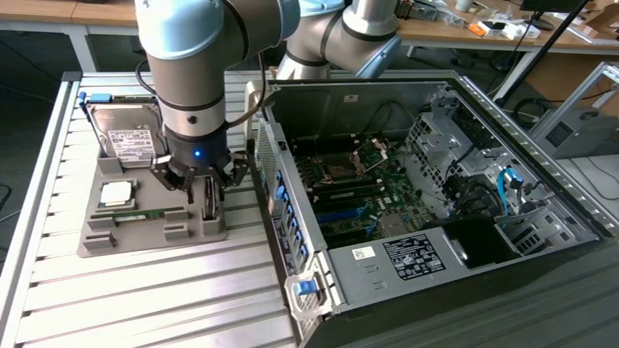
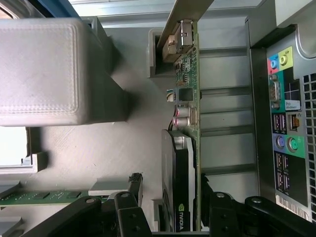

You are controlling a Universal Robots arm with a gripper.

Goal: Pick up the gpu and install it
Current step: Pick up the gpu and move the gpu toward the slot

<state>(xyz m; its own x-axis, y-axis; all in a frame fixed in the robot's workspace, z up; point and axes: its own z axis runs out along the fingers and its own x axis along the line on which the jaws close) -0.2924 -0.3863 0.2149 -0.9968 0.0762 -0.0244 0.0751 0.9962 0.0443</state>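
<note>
- Risk, uneven grip: the hand (image 1: 198, 190) (image 2: 170, 197) is not sitting centred over the gpu (image 1: 210, 197) (image 2: 190, 98). The gap looks wider on the cooler side than on the board side, so closing from here could push the card sideways in its slot before both fingers (image 2: 129, 207) are bearing on it.
- Risk, damage: the fingers are lining up with the cooler end. Pads landing on the small parts of the board instead could be crushing them.
- Risk, snagging: the gpu is sitting in a close-fitting slot of the tray (image 1: 145, 243). A tilted pull could be dragging the tray up with it.
- Risk, collision: the case (image 1: 290, 217) (image 2: 286, 123) is standing just beside the slot, so a sideways swing could be knocking the bracket (image 2: 190, 12) against its rear wall.
- Gpu, location: it is standing on edge at the side of the tray nearest the case and is not yet lifted.
- Hand, state: it is spread wide and gripping nothing, with one finger hanging on each side of the card.
- Arm, pose: the wrist is pointing straight down over the tray, and the upper links are reaching in from behind the case.
- Neighbours: the memory stick (image 1: 145, 214) (image 2: 44, 196) and the hard drive (image 1: 130, 138) are sitting in their own recesses, with the tray resting on the slatted worktop (image 1: 145, 304).
</note>
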